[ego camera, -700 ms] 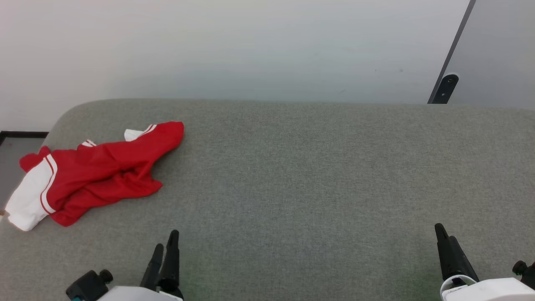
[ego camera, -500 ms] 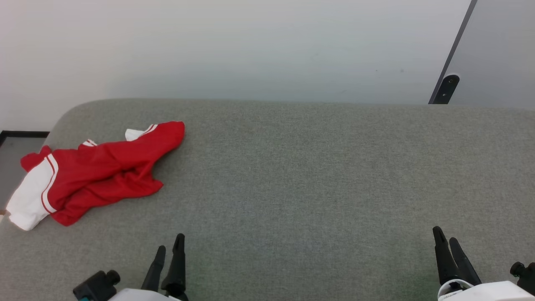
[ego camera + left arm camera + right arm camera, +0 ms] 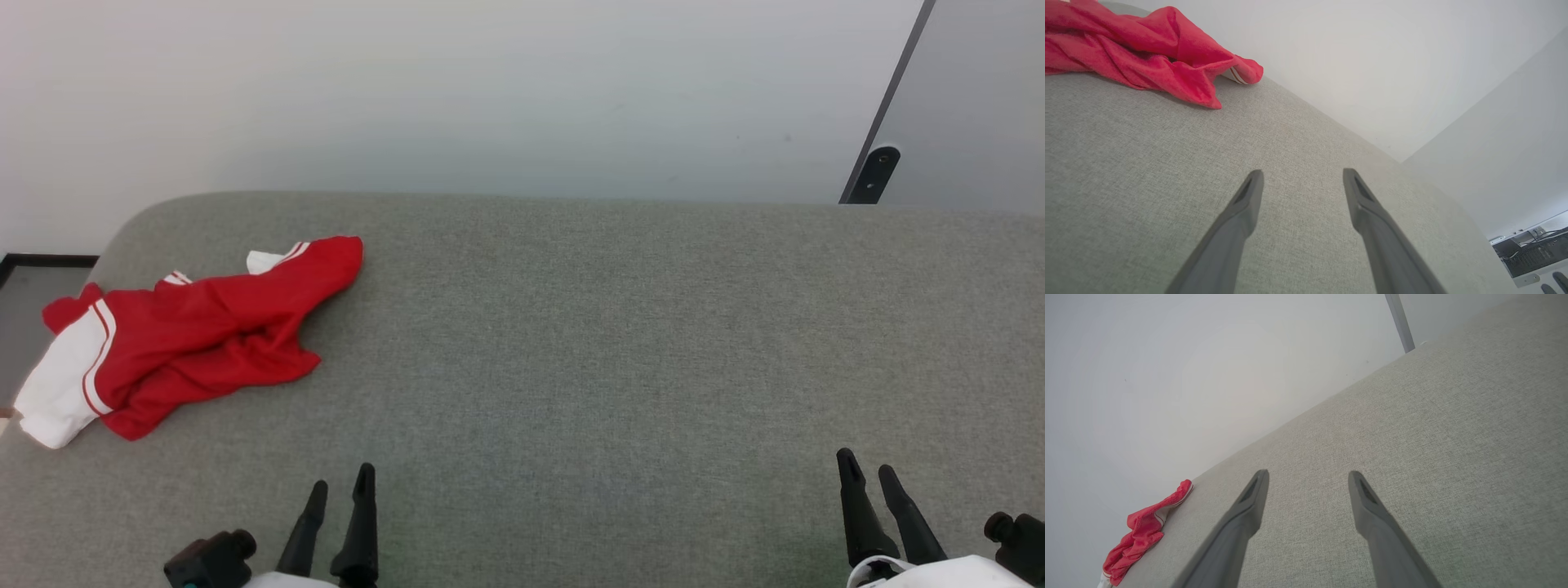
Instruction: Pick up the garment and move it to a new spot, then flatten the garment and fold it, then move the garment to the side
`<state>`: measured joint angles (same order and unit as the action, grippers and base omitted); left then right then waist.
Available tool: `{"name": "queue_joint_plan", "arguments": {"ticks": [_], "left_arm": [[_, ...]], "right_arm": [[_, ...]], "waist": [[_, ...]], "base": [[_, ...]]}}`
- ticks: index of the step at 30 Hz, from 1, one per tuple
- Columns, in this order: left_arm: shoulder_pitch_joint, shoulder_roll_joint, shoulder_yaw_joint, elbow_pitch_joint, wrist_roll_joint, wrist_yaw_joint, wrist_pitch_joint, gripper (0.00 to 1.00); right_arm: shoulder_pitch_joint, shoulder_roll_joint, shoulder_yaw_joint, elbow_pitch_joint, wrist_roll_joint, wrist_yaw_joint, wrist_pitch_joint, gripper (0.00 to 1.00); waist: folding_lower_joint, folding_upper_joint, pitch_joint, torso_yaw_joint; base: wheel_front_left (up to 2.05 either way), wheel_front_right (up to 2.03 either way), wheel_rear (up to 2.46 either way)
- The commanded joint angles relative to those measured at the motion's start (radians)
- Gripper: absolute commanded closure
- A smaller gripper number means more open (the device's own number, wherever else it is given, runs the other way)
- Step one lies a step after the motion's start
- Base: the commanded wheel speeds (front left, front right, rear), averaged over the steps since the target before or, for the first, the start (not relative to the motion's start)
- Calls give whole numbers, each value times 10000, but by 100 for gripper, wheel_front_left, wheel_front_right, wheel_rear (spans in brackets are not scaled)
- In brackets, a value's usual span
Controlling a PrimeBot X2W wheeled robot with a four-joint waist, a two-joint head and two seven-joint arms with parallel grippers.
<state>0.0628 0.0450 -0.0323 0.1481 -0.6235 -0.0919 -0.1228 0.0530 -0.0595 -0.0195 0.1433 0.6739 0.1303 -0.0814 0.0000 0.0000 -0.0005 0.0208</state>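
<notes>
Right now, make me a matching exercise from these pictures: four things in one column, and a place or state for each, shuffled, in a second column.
Column one:
1. shirt
2. left gripper
3. right gripper
4. cushion

Column two:
A. open, low at the robot's right
B. gray, bears the shirt
C. red and white, crumpled at the left end
D. open, the one nearer the shirt

Pairs: 1-C, 2-D, 3-A, 4-B

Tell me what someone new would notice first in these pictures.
The crumpled red garment with white sleeves jumps out first, lying at the far left of the grey padded surface. Next come the left gripper and right gripper, both open and empty, low at the near edge, well apart from it.
</notes>
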Motion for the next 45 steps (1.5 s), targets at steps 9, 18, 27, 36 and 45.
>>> {"name": "queue_joint_plan", "arguments": {"ticks": [9,18,27,36,45], "left_arm": [[125,58,-138,-238,1126,46,-295,0],[182,62,-238,-315,2010,112,-523,0],[331,64,-247,-384,2710,162,-732,0],[458,67,-262,-498,3395,178,-924,0],[555,69,-341,-576,3983,219,-1089,0]], "right_arm": [[162,10,46,-264,-988,5,-254,0],[296,41,-21,-361,-1836,5,-468,0],[363,84,-103,-354,-2146,6,-703,0],[464,93,-152,-407,-3177,6,-904,0],[542,98,-181,-413,-3861,7,-1091,0]], "waist": [[0,0,16,-18],[0,0,58,23],[0,0,51,54],[0,0,84,44],[0,0,114,34]], "base": [[0,0,0],[0,0,0],[0,0,0],[0,0,0],[0,0,0]]}}
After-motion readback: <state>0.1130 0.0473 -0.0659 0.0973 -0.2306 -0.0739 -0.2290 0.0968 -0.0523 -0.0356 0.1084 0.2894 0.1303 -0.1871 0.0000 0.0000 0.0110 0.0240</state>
